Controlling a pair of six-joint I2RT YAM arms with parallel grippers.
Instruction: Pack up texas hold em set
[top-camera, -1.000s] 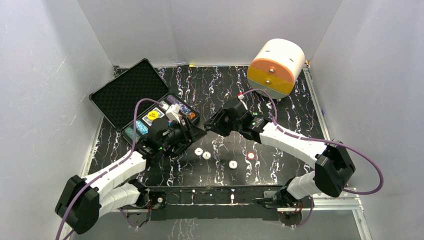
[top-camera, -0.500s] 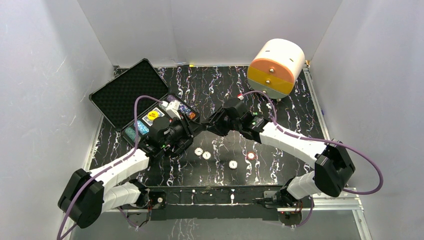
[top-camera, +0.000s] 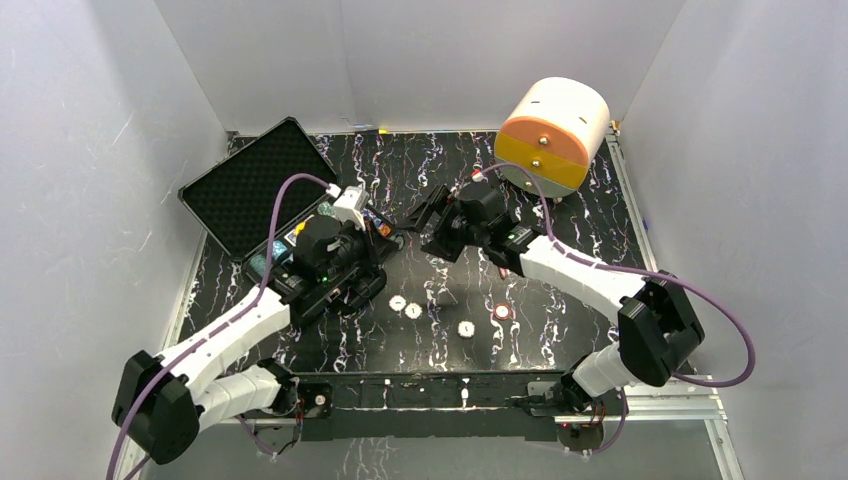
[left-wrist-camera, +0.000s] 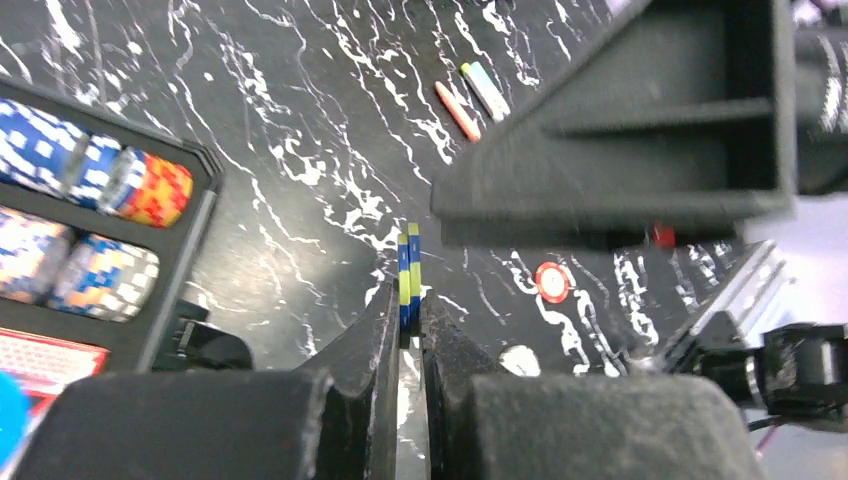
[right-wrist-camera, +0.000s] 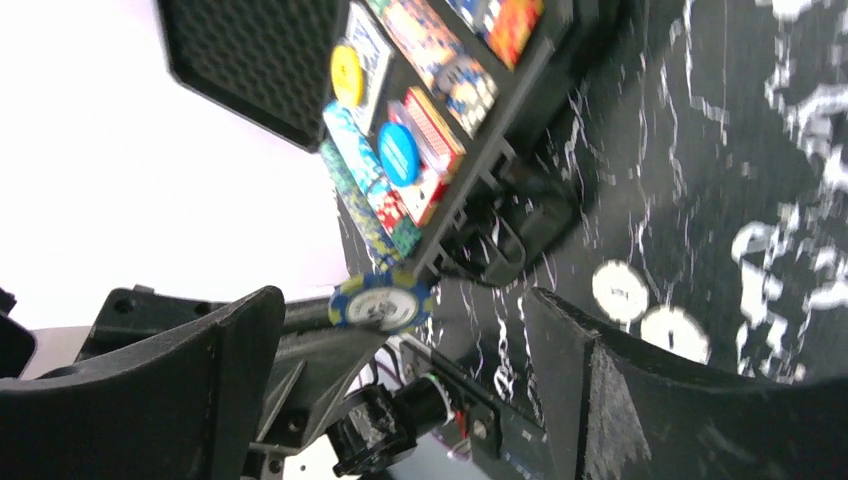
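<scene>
Roughly midway, I'd say. In the upper left of the top view the case (top-camera: 255, 185) lies open with its lid tipped back, so closing it isn't done yet. The tray already has chip rows (left-wrist-camera: 95, 185) bedded in. The right wrist view also shows the deck (right-wrist-camera: 432, 128) in there, with a yellow button (right-wrist-camera: 346, 75) and a blue button (right-wrist-camera: 399, 155) on top.

What's left: four loose chips (top-camera: 466, 328) sit in a rough line on the desk (top-camera: 590, 210), lower centre of the top view and well apart from the case. Two more chips are up in the air. The pens (left-wrist-camera: 457, 97) and the cylinder (top-camera: 553, 130) at upper right aren't part of the set, so I reckon they stay out.

Now the hands. The left hand (left-wrist-camera: 408, 322) is pressed together on two blue-and-yellow chips (left-wrist-camera: 408, 265). It pinches the chips by their faces, so the chips stand on edge above the fingertips, over bare desk just right of the case corner. The right hand (right-wrist-camera: 407, 295) is spread wide, one finger on either side of those same chips, touching nothing that I can see. So the chips are in the left hand alone.

My guess is they go into the tray next, then the four on the desk, then the lid.
</scene>
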